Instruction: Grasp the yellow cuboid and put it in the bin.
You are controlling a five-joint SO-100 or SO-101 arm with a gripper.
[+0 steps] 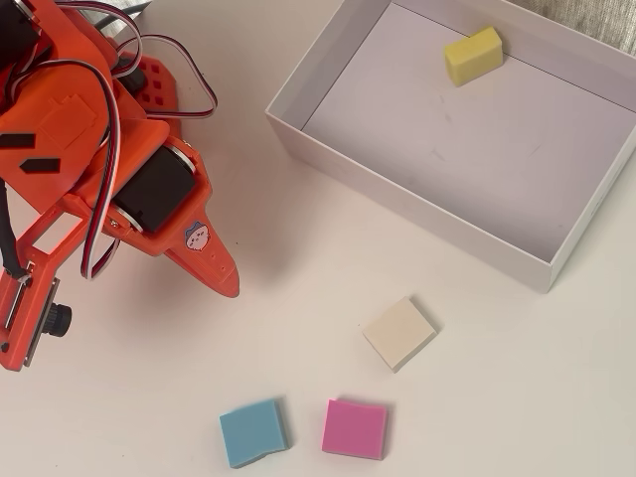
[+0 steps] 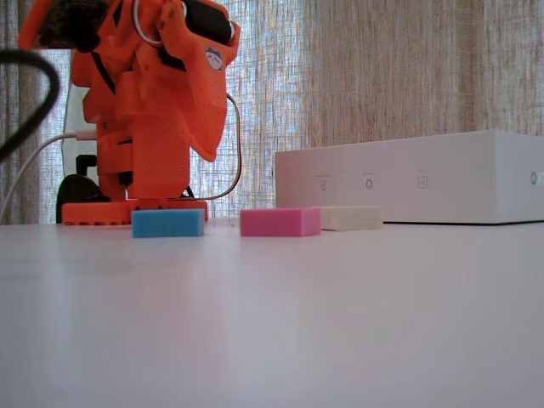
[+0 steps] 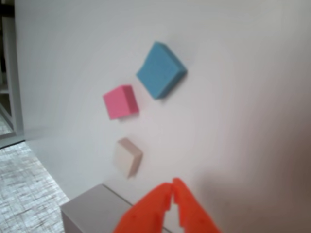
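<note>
I see my gripper pressed together and empty (raised off the table), well apart from the yellow cuboid, which lies inside the bin near its far wall in the overhead view.

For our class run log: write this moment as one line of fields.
yellow block: inside box | gripper: shut, empty, away from box | beige, pink, blue blocks: on table
</note>
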